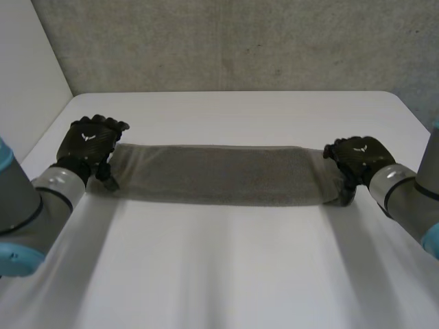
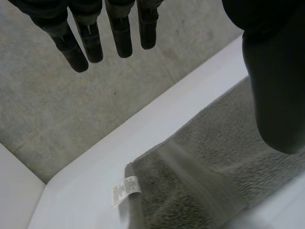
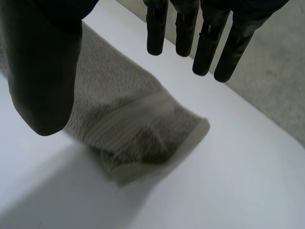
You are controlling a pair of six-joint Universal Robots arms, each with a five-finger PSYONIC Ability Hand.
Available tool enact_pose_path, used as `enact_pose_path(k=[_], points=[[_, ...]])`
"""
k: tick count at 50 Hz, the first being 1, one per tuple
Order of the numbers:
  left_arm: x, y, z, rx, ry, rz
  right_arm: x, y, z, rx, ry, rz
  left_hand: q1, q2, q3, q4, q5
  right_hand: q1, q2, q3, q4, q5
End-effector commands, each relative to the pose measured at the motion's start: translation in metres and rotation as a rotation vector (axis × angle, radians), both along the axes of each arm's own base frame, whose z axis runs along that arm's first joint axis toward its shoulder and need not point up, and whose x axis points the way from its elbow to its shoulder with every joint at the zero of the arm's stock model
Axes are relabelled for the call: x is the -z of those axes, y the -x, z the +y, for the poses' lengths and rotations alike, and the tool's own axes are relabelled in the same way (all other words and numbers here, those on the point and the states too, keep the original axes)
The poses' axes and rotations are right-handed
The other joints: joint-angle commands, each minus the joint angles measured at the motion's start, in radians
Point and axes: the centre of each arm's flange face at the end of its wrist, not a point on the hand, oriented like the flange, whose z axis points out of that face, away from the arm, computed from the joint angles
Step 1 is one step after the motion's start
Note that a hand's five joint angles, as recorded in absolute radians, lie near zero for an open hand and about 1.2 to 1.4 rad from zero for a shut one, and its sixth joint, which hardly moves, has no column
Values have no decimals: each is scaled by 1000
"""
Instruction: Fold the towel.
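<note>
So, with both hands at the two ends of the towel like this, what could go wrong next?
1. Both the left hand and the right hand are open, fingers straight and off the towel; closing now might catch just one layer or nothing.
2. The towel's end by the right hand is rumpled, its layers uneven, so the next fold may come out crooked.
3. The label at the left end could end up on the outside.

Towel across table, left to right
</note>
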Motion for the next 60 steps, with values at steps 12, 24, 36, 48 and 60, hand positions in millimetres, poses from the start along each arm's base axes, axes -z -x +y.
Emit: enact_pose_path(k=[12,24,36,48,60], points=[[23,0,7,-3,7,71,55,23,-39,94,-34,-20,-72,-62,-53,-71,-205,214,217,208,208,194],[26,0,8,0,-3,68,62,26,-46,110,-51,-46,-72,-62,-53,-71,-205,797,800,791,791,778],[28,-1,8,-5,-8,69,54,60,-69,209,-34,-57,-84,-74,-65,-82,-217,1053,1056,1047,1047,1033],[27,-3,7,-13,-8,69,8,145,-113,346,42,143,-90,-80,-71,-88,-223,1053,1056,1047,1047,1033],[28,0,9,-2,-11,67,-60,-16,-76,16,257,2,-90,-80,-71,-88,-223,1053,1056,1047,1047,1033]])
